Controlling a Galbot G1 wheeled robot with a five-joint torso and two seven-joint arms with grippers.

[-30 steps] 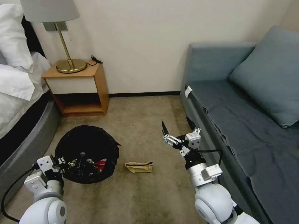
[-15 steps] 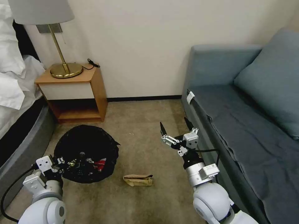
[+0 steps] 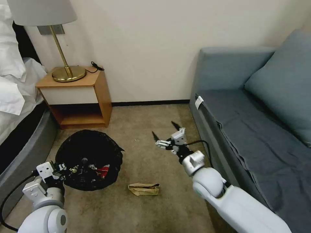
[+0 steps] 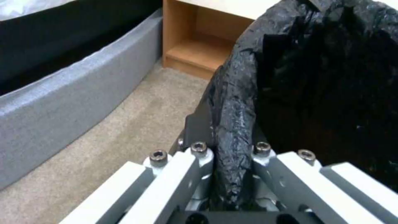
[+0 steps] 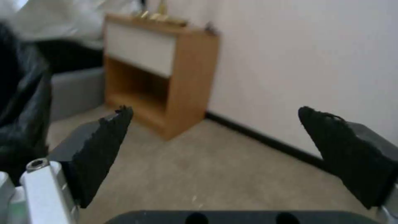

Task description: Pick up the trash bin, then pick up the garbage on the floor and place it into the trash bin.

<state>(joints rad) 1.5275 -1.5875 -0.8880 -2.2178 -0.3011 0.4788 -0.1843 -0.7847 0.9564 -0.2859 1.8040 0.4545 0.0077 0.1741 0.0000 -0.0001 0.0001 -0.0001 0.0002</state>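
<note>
The trash bin (image 3: 89, 152), lined with a crinkled black bag, stands low at my front left with a red-and-white packet (image 3: 103, 171) inside. My left gripper (image 3: 66, 168) is shut on its near rim. In the left wrist view the left gripper (image 4: 232, 152) pinches the folded bag edge of the trash bin (image 4: 315, 77). A crumpled brown paper bag (image 3: 144, 188), the garbage, lies on the carpet right of the bin. My right gripper (image 3: 165, 130) hangs open above the carpet, beyond the paper bag; the right gripper (image 5: 224, 137) holds nothing between its spread black fingers.
A wooden nightstand (image 3: 77, 97) with a brass lamp (image 3: 66, 72) stands against the wall behind the bin. The bed's grey base (image 3: 22, 145) runs along the left. A blue-grey sofa (image 3: 246, 129) fills the right. Open carpet (image 3: 145, 129) lies between them.
The right arm has reached forward and to the left, turning its open gripper toward the middle of the floor. The head camera shifted slightly. The left gripper still holds the bin rim.
</note>
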